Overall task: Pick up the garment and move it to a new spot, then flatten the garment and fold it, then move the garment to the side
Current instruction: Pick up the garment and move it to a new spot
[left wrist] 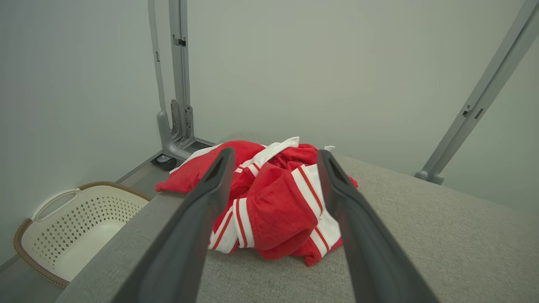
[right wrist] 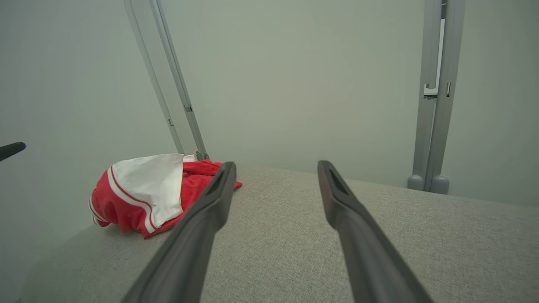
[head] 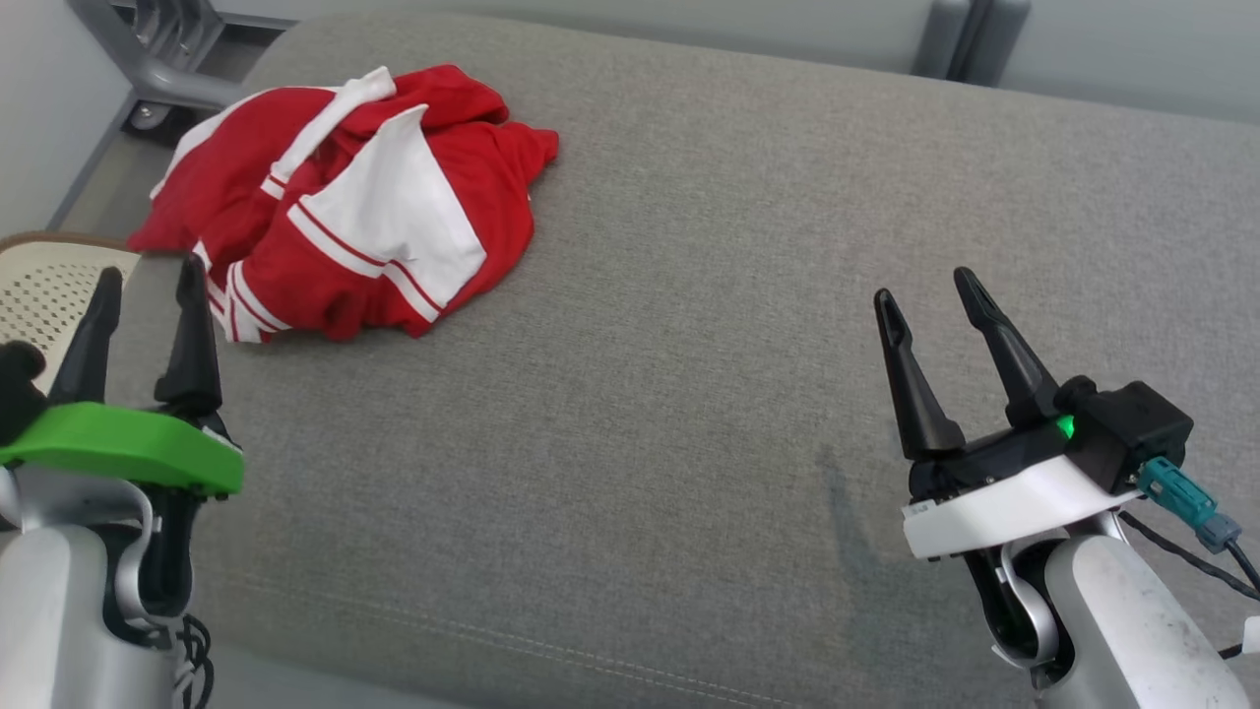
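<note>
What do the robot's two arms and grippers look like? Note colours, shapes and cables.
Left gripper: two long, tapered black fingers on a bright green plate, pale grey forearm, black cables beneath. Right gripper: matching fingers on a white plate, a black box with a green light, a teal connector and black cables, scuffed pale forearm.

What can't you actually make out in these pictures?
1. Garment, head view: crumpled in a heap; its own folds hide what sort of clothing it is.
2. Basket, head view: cut off by the left edge, partly behind the left hand.
3. Basket's inside, left wrist view: the grey cushion hides its near part.
</note>
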Robot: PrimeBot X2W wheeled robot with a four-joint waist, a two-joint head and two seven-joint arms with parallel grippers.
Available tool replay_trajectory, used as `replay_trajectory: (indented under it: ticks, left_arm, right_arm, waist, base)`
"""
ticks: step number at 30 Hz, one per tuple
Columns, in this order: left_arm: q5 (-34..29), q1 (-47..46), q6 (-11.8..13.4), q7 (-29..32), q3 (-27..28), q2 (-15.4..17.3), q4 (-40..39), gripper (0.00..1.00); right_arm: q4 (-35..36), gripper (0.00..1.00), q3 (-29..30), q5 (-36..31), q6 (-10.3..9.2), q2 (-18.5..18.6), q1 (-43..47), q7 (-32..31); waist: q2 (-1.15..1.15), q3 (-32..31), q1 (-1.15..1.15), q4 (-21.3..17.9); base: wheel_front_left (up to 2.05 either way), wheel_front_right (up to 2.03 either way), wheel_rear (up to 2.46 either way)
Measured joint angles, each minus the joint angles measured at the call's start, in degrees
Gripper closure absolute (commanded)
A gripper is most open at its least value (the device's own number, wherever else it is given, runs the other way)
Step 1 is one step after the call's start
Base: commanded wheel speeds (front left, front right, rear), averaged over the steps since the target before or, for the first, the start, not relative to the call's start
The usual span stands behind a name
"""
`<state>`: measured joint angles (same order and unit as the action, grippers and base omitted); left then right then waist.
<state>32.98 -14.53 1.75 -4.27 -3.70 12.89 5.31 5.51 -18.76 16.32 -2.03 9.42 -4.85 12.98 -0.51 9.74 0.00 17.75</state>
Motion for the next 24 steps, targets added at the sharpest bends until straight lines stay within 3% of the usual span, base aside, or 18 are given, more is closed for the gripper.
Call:
replay_trajectory:
  ticks: [13, 24]
  left_arm:
    - [3.69, -12.23, -3.78, 5.97, 1.98, 4.86, 10.05, 0.00]
    - [5.25, -14.98, -6.38, 11.92, -0.94, 5.64, 20.98, 0.00]
  right_arm:
    - [1.27, 0.00, -0.31, -1.96, -0.01, 0.02, -5.18, -0.52]
    - [0.53, 0.00, 0.08, -2.30, -0.01, -0.09, -7.90, -0.47]
  waist:
    - [0.00, 7.88, 0.00, -6.78]
    - [0.00, 13.09, 0.00, -12.13]
  base:
    - [0.00, 0.00, 0.00]
    - [0.00, 0.00, 0.00]
